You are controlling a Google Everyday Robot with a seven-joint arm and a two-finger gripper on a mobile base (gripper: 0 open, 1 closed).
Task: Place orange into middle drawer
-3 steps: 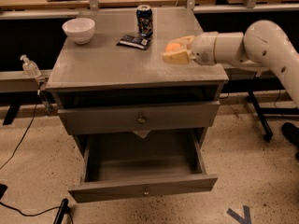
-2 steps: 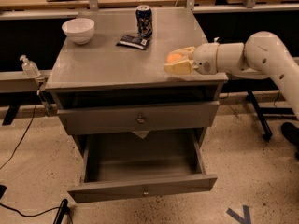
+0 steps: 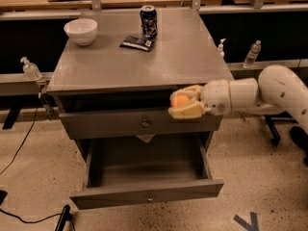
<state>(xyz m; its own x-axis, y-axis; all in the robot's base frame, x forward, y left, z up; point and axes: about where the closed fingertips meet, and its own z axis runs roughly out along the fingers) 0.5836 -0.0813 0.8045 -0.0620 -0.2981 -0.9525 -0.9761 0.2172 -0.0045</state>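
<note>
My gripper [image 3: 176, 103] is shut on the small orange [image 3: 180, 100], which shows between the cream fingers. It hangs in front of the cabinet's right side, level with the closed upper drawer front [image 3: 115, 124] and just below the table top's edge. The middle drawer [image 3: 144, 195] is pulled open below, a deep grey tray with a narrow front panel and a small knob. The orange is above the drawer's right part, well clear of its floor. My white arm reaches in from the right.
On the grey table top [image 3: 144, 64] stand a white bowl [image 3: 81, 30], a soda can [image 3: 148, 21] and a dark packet [image 3: 137, 43]. Bottles [image 3: 252, 53] line the side rails. A cable [image 3: 19, 148] runs across the floor at the left.
My gripper has carried the orange off the table top's front edge, down and toward the front, to hang before the cabinet above the open drawer.
</note>
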